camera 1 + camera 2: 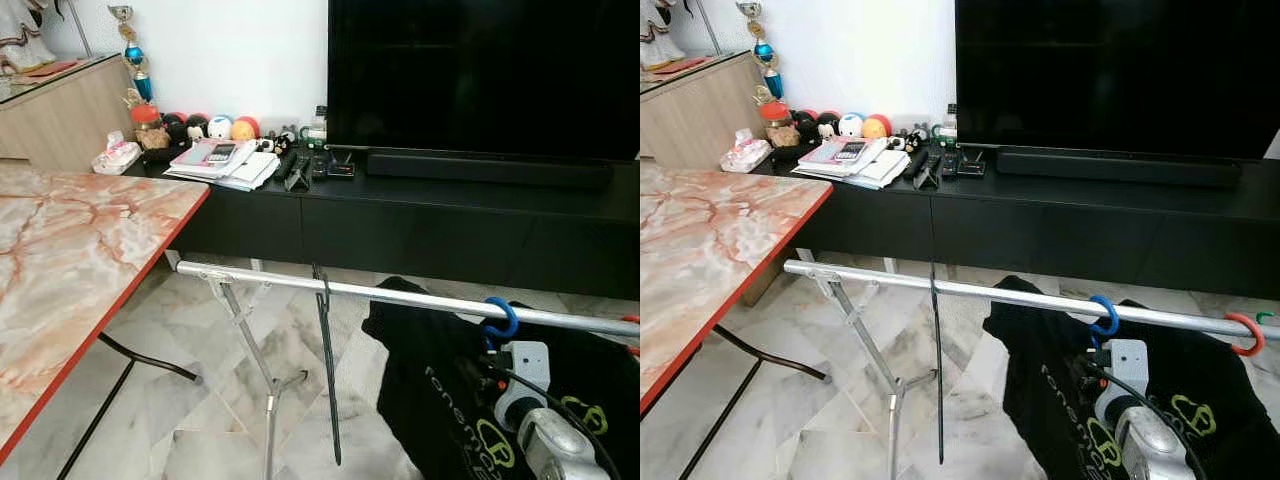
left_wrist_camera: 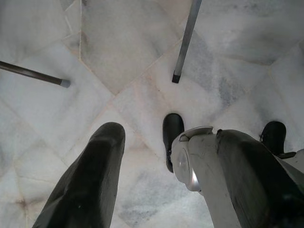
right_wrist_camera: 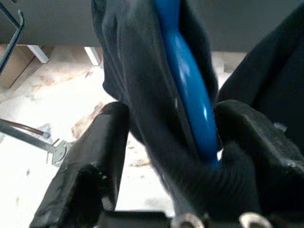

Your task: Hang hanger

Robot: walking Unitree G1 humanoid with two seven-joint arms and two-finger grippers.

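A blue hanger's hook (image 1: pixel 499 318) sits over the silver rail (image 1: pixel 400 296) of a drying rack, with a black shirt (image 1: pixel 430 390) draped on it. My right gripper (image 1: pixel 497 350) is just under the hook, in the shirt's collar. In the right wrist view the blue hanger (image 3: pixel 190 99), wrapped in black cloth, lies between my right gripper's (image 3: pixel 171 156) fingers. They stand open around it, one finger against the cloth and the other with a sliver of floor showing beside it. My left gripper (image 2: pixel 166 180) hangs open over the marble floor.
A red hook (image 1: pixel 1245 333) sits further right on the rail, and a thin black hanger (image 1: pixel 327 370) dangles near its middle. A marble-topped table (image 1: pixel 60 250) stands at the left. Behind the rack are a black TV console (image 1: pixel 450 220) and clutter (image 1: pixel 225 160).
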